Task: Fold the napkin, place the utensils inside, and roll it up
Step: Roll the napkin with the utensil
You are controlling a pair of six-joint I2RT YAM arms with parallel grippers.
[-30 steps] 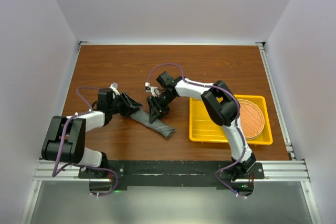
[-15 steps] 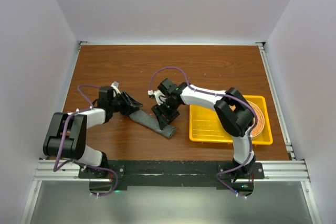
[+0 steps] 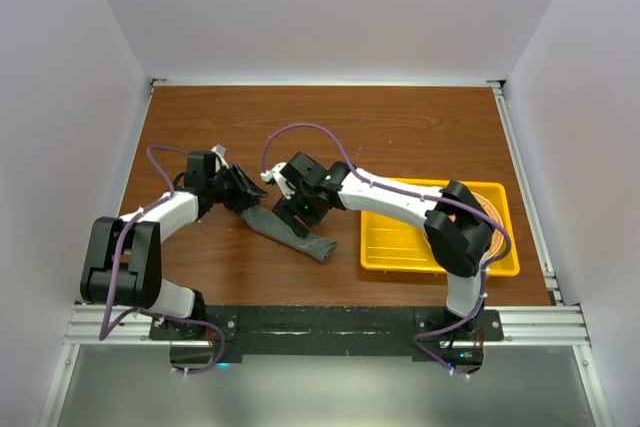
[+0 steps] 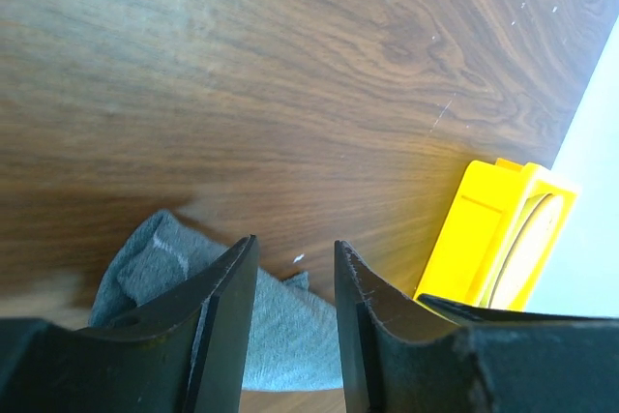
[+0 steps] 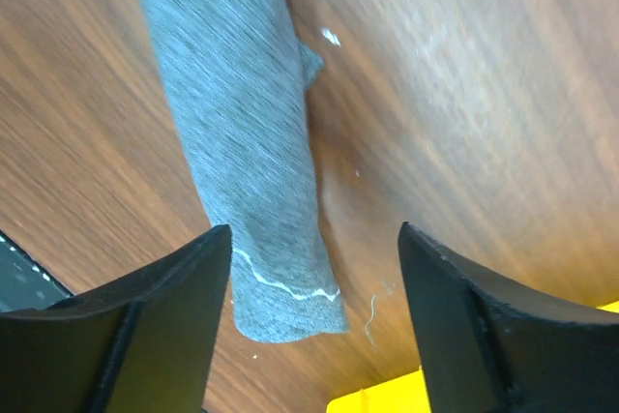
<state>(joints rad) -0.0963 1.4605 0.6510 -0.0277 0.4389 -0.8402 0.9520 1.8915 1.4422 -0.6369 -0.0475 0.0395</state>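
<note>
My right tool (image 3: 296, 209) has let go, its jaws now spread wide above the rolled napkin (image 3: 292, 233), which lies diagonally at frame centre on the desk (image 3: 400, 127). My left tool (image 3: 247, 193) stands part-spread and empty at the roll's upper-left end. Rolling looks finished.

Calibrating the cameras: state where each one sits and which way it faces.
Top external: above and behind the robot, looking down on left gripper, right gripper, napkin.
Left wrist: on the left gripper, looking across the table to the yellow tray; its fingers show.
Right wrist: on the right gripper, looking down on the napkin; its fingers show.
All share the napkin.
</note>
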